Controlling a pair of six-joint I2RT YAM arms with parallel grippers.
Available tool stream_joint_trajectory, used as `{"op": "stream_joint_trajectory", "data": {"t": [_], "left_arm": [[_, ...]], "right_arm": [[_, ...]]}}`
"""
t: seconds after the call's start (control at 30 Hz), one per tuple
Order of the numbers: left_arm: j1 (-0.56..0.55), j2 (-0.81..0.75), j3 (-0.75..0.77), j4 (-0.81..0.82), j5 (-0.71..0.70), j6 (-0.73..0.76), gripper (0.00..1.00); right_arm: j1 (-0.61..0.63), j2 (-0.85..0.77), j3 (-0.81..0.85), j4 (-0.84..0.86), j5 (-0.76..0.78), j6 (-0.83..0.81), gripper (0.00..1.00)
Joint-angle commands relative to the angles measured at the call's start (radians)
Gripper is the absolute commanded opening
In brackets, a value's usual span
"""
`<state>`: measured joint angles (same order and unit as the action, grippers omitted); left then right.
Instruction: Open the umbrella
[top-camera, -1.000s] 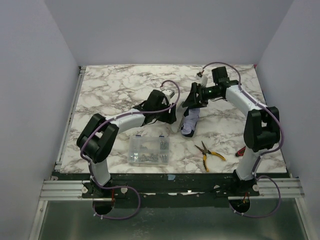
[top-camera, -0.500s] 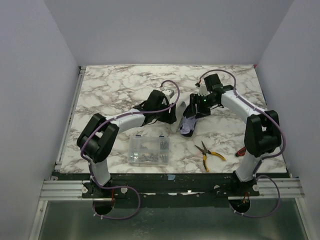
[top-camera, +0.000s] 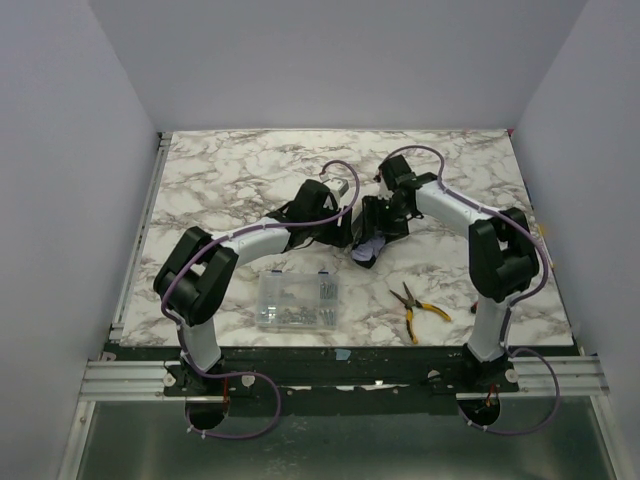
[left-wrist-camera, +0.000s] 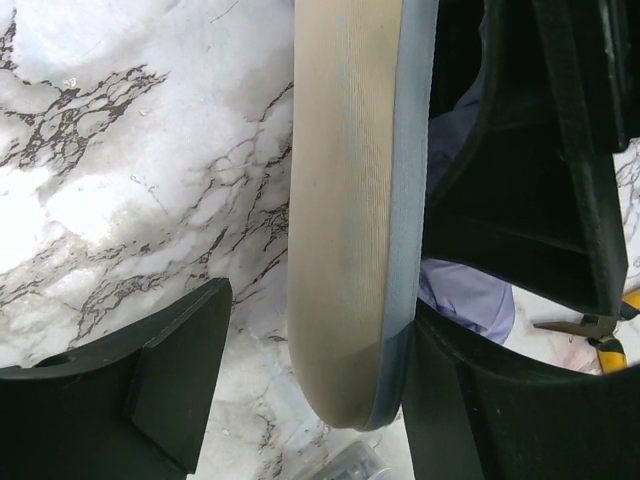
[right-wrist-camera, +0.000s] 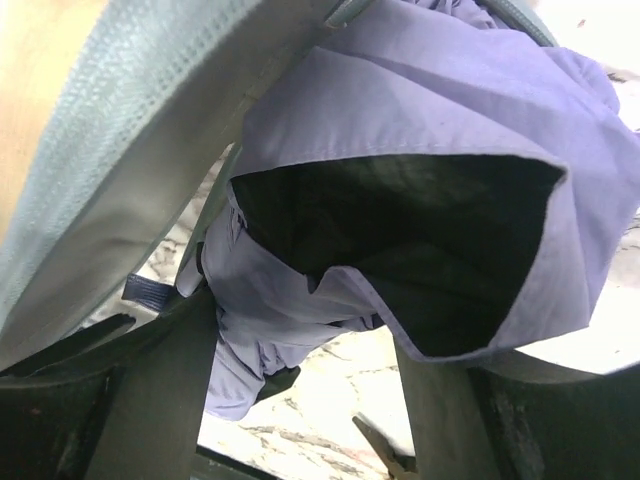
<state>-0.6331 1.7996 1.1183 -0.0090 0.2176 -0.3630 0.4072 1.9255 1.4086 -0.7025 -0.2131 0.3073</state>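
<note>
Seemingly mid-unsheathing, the left jaws stand spread around the cream sleeve (left-wrist-camera: 345, 200), the right jaws flank lilac cloth (right-wrist-camera: 420, 90), whether pinching I cannot tell, and the umbrella (top-camera: 368, 248) lies on the surface (top-camera: 230, 170) just beyond the box of screws (top-camera: 296, 300), so next probably a firm hold and a pull apart.

Plain pale grey-lilac walls (top-camera: 330, 60) enclose a white, dark-veined marble-patterned table (top-camera: 230, 170) under soft, even light.

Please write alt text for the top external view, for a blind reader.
The left arm and right arm meet over a bundled lilac umbrella at the middle of a marble table. Nearer the arms' bases lie a clear box of screws and yellow-handled pliers.
</note>
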Motion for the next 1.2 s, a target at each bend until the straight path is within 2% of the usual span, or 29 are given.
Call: {"op": "stream_joint_trajectory", "data": {"t": [0.0,0.07,0.1,0.17,0.23,0.27,0.4,0.53,0.6,0.77,0.9,1.0,1.17], "left_arm": [[0.001,-0.014,0.009,0.004,-0.01,0.03,0.66],[0.0,-0.005,0.017,0.004,-0.008,0.03,0.66],[0.0,-0.002,0.021,0.004,-0.005,0.03,0.66],[0.001,0.004,0.031,0.004,-0.002,0.031,0.66],[0.0,0.007,0.039,-0.002,-0.002,0.043,0.68],[0.001,0.007,0.042,-0.003,-0.001,0.049,0.71],[0.015,0.001,0.056,0.003,0.036,0.082,0.85],[0.049,-0.015,0.099,0.045,0.148,0.099,0.95],[0.077,-0.014,0.142,0.03,0.219,0.084,0.96],[0.144,-0.026,0.215,-0.031,0.294,0.078,0.98],[0.19,-0.048,0.232,-0.087,0.308,0.129,0.98],[0.22,-0.072,0.213,-0.107,0.309,0.156,0.98],[0.262,-0.103,0.186,-0.127,0.29,0.188,0.98]], "right_arm": [[0.001,0.081,-0.003,0.003,0.209,0.028,0.66],[-0.001,0.111,0.009,0.004,0.251,0.03,0.61],[-0.001,0.122,0.018,0.006,0.259,0.03,0.56],[-0.005,0.136,0.033,0.007,0.235,0.008,0.33],[-0.01,0.131,0.042,0.008,0.237,-0.017,0.06],[-0.017,0.127,0.046,0.01,0.238,-0.026,0.01],[-0.094,0.106,0.062,0.007,0.221,-0.074,0.01],[-0.195,0.088,0.085,0.026,0.181,-0.178,0.01],[-0.25,0.092,0.102,0.036,0.17,-0.239,0.01],[-0.381,0.147,0.194,0.073,0.154,-0.406,0.01],[-0.477,0.228,0.351,0.056,0.113,-0.487,0.01],[-0.517,0.278,0.487,0.038,0.089,-0.504,0.01],[-0.562,0.331,0.623,0.039,0.086,-0.536,0.01]]}}
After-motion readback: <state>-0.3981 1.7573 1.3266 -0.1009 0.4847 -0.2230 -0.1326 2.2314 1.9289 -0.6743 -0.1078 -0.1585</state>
